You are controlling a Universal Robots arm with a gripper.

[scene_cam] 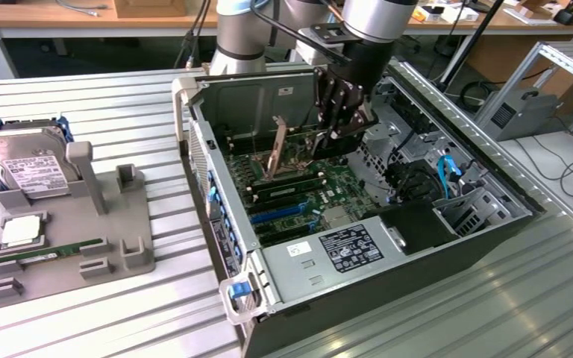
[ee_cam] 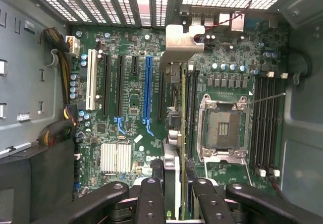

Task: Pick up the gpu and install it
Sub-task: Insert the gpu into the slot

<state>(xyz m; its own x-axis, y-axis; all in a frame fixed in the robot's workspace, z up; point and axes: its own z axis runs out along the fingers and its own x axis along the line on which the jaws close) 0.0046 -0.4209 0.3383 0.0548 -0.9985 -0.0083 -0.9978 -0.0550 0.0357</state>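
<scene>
Hand is down inside the open computer case, the arm dropping in steeply from above, and its black fingers are clamped on the gpu. The card stands on edge, thin and dark, with its bent silver bracket toward the perforated rear wall. It sits over the green motherboard, between the long blue slot and the square metal CPU socket; whether it touches the board, I cannot tell. Out on the ribbed metal worktop, a grey moulded holder carries the boxy hard drive
</scene>
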